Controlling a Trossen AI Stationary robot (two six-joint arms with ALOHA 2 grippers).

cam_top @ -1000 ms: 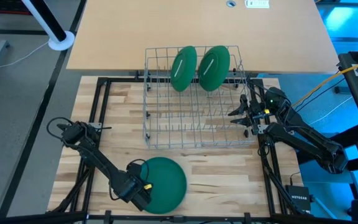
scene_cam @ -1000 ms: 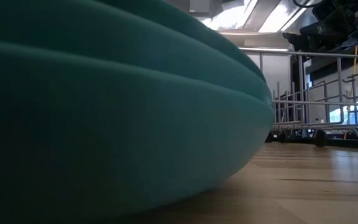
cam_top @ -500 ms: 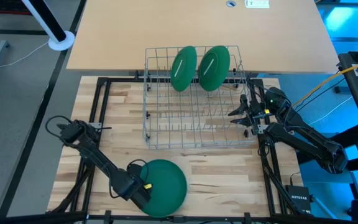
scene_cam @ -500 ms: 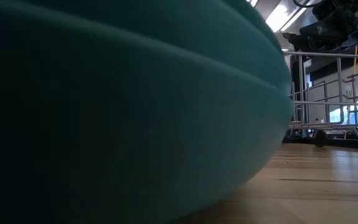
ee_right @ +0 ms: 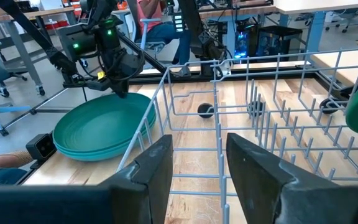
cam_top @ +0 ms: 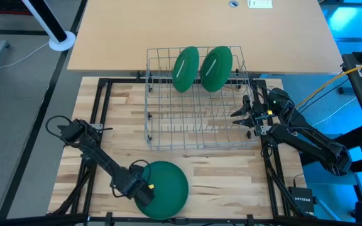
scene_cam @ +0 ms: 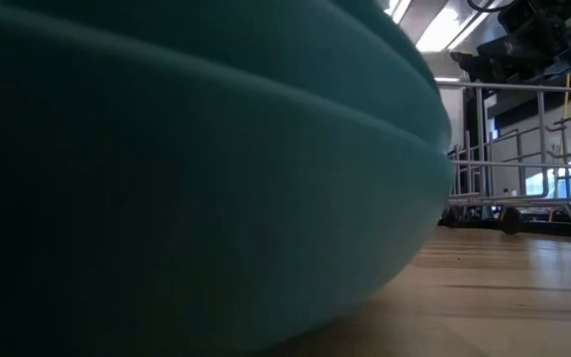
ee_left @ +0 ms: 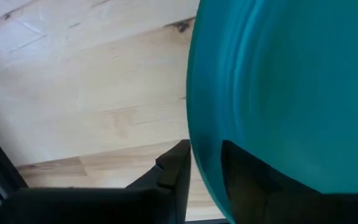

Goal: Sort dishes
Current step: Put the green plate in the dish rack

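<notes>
Left wrist view: my left claw (ee_left: 204, 171) straddles the rim of stacked round matte green plates (cam_top: 165, 187); several could lift together, or slip.

Two green plates (cam_top: 185, 68) (cam_top: 216, 67) stand upright at upper centre; a stack of green plates (cam_top: 165, 188) lies flat at the bottom centre.

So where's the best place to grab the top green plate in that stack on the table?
Grip the top green plate by its rim, from the left arm's side, where the left gripper already straddles it. Lying flat on the stack, only its thin raised edge gives fingers purchase.
</notes>
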